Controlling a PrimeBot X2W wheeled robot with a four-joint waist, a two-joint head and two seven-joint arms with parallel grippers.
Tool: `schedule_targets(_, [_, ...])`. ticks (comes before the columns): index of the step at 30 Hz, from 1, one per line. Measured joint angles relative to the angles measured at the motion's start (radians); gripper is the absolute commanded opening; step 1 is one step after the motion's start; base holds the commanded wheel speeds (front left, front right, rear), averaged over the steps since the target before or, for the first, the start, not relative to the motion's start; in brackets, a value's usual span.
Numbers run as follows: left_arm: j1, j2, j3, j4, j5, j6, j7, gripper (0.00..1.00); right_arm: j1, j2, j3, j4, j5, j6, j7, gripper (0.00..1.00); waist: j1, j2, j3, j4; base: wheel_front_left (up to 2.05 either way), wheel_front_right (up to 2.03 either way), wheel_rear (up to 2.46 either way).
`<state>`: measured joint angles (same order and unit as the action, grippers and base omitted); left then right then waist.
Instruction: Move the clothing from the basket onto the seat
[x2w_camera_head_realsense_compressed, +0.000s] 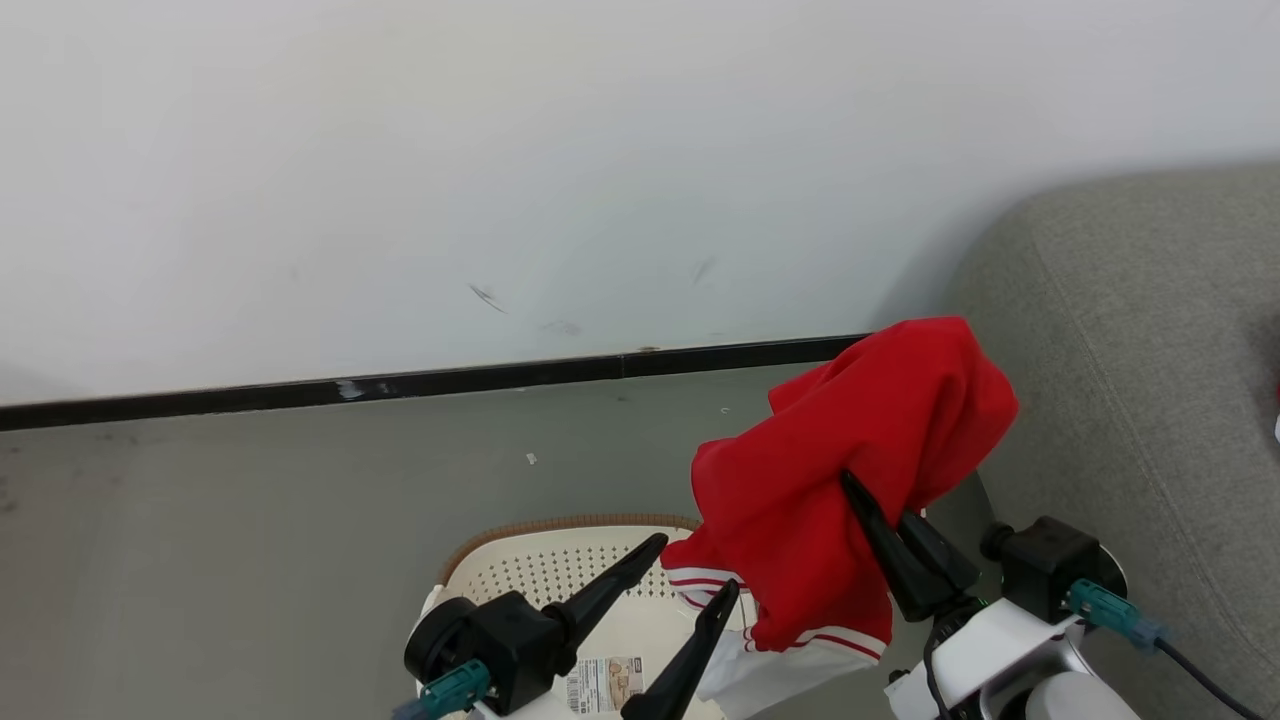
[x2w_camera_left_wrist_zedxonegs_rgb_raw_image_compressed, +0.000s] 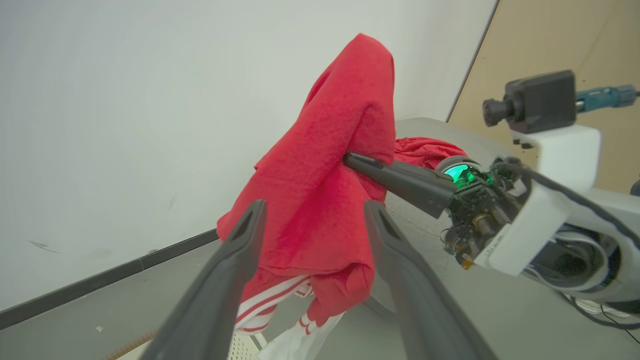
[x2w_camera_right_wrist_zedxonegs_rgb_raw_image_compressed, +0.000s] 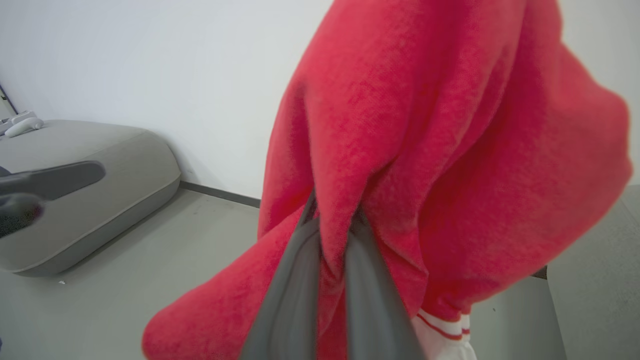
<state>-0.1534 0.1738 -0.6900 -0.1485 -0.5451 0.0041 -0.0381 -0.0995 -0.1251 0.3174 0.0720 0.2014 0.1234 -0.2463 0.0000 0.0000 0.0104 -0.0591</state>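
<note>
One red garment (x2w_camera_head_realsense_compressed: 860, 430) in the right pincer (x2w_camera_head_realsense_compressed: 850, 481); one basket (x2w_camera_head_realsense_compressed: 560, 523) below.

High head view; both wrists near clothing (x2w_camera_head_realsense_compressed: 880, 420)

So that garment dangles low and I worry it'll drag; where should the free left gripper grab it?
Probably the striped white hem, the lowest free-hanging edge of the red garment pinched by the right gripper. Come from the robot's left, slightly below: the open left gripper sits beside it above the basket, and the banded edge looks thicker.
</note>
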Motion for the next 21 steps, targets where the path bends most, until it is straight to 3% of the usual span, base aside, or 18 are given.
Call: schedule_targets(21, [0.000,-0.001,-0.016,0.000,0.000,-0.021,-0.007,1.00,0.045,-0.024,-0.162,-0.070,-0.009,0.000,0.020,0.00,0.0000,0.0000,0.021,-0.127,0.00,0.00,0.00])
